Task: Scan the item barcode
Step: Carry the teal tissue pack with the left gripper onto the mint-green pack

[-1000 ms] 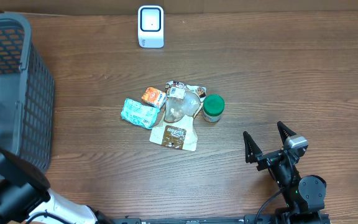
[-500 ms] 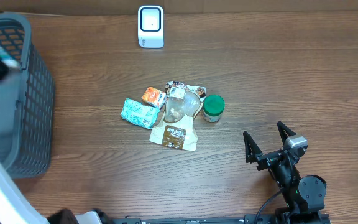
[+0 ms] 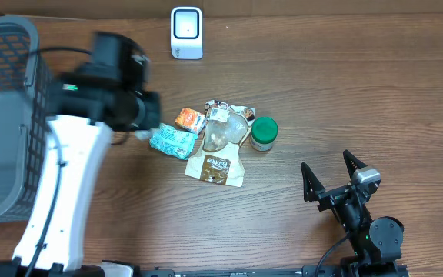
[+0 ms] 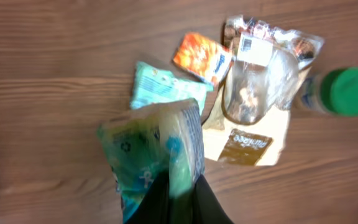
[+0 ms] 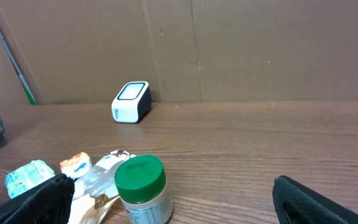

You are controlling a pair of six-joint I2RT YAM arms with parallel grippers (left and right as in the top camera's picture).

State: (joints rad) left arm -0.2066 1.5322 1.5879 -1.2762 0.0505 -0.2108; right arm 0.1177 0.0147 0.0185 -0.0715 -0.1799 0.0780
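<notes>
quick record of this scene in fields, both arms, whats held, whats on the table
left gripper: jaws shut on a blue-green packet, held over the table left of the pile
right gripper: jaws open, holding nothing, near right of the table
scanner: white, at the far edge
pile: teal packet, orange packet, clear pouch, brown-label pouch, green-lidded jar
basket: grey mesh, far left
barcode: visible on the clear pouch

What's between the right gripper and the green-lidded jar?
Only bare tabletop separates the right gripper and the green-lidded jar, clearest in the overhead view.
</notes>
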